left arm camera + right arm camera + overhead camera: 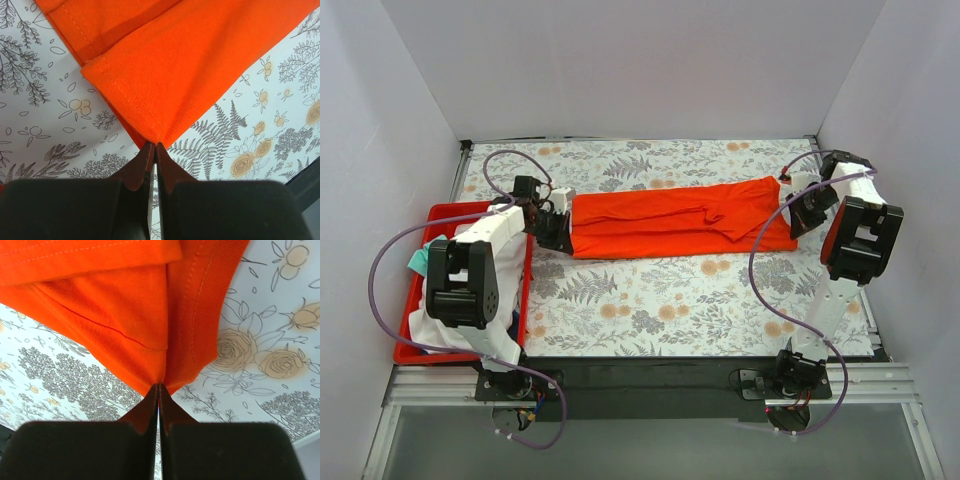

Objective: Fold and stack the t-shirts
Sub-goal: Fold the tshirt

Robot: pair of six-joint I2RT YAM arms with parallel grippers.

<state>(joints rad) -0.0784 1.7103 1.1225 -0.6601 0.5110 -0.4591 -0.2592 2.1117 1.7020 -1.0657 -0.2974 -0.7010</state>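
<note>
Only overhead: bin (470, 207) beside orange t-shirt (670, 225)

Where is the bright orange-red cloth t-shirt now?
In the top view the orange-red t-shirt lies across the far middle of the floral table, right of the red plastic bin, its ends pinched by the left gripper and right gripper.

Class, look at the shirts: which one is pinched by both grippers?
The orange shirt, stretched across the table; the white one and teal one lie bunched in the red bin.
</note>
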